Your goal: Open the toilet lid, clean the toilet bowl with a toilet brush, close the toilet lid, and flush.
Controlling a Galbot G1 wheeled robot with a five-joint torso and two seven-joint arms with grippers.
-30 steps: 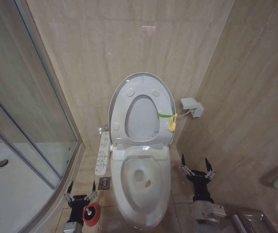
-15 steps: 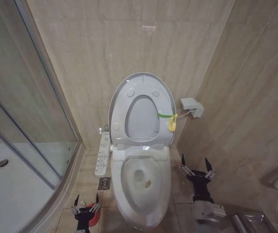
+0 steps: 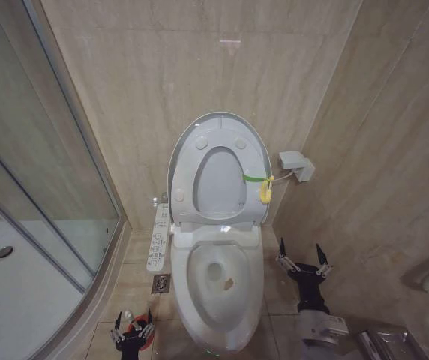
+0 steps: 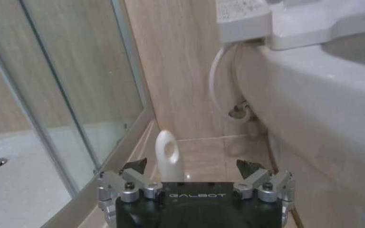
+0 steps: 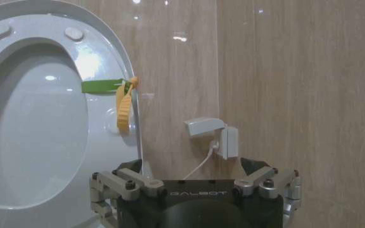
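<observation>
The toilet lid (image 3: 218, 184) stands raised against the back wall with the seat ring (image 3: 218, 141) up against it, a yellow-green tag (image 3: 263, 185) at its side. Below lies the open toilet bowl (image 3: 222, 289). My left gripper (image 3: 132, 332) hangs open over the red holder (image 3: 145, 332) on the floor left of the bowl. In the left wrist view the toilet brush's pale looped handle (image 4: 168, 156) rises between the open fingers of the left gripper (image 4: 191, 167), closer to one of them; the brush head is hidden. My right gripper (image 3: 303, 259) waits open to the right of the bowl, facing the lid (image 5: 36, 142).
A button panel (image 3: 157, 238) juts from the bowl's left side, with a floor drain (image 3: 160, 283) below it. The glass shower screen (image 3: 49, 187) and white shower tray (image 3: 12, 300) close off the left. A small wall box (image 3: 295, 165) with a cable sits right of the lid.
My left gripper has lowered and now sits over the red holder, straddling the brush handle. The right arm has not moved.
</observation>
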